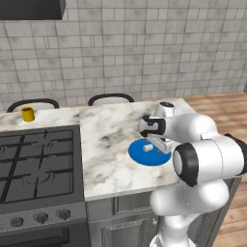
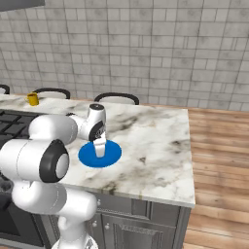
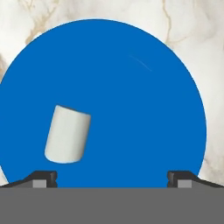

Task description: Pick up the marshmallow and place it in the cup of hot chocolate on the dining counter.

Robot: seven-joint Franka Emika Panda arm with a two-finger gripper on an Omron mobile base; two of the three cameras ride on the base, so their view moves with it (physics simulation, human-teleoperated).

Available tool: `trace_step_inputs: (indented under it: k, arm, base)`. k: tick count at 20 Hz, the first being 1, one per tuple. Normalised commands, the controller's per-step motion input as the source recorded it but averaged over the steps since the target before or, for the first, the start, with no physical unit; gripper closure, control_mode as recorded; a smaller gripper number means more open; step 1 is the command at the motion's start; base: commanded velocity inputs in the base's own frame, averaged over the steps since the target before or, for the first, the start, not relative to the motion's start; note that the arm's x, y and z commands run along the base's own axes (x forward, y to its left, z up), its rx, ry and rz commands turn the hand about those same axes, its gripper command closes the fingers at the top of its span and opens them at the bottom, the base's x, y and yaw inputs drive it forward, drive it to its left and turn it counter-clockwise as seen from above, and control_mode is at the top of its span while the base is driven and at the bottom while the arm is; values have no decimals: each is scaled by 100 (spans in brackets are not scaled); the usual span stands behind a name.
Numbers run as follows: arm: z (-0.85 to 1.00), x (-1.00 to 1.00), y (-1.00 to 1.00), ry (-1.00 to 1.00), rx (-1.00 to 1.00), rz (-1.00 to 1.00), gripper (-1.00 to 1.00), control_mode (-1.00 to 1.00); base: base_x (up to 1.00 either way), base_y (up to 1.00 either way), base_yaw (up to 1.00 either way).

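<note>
My pincer (image 3: 112, 178) hangs spread wide, grasping nothing, just above the marshmallow (image 3: 68, 134) lying on the blue plate (image 3: 144, 118) on the worktop (image 1: 111, 144); pickup not yet done, yellow cup (image 1: 27, 114) well apart, carry and drop left.

The marshmallow (image 3: 68, 134) is showing off-white against the solid blue plate (image 3: 144, 109). The table (image 1: 108, 140) is showing white marble with grey-brown veining, and the mug (image 1: 28, 114) at its ten o'clock is showing mustard yellow.

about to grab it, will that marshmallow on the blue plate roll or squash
The marshmallow lies on its side on the plate, so a nudge could roll it. It looks tiny and probably light. Being a marshmallow, it may squash under the jaws.
</note>
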Motion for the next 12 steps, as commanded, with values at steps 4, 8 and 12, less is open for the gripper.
trace_step_inputs:
  k: [4,8,12]
  arm:
    - [-2,25,7,0,0,0,-100,-100]
    - [0,13,1,0,0,0,-100,-100]
    - [-9,6,2,0,0,0,-100,-100]
  base:
    - [0,0,0]
    - [0,0,0]
    - [0,0,0]
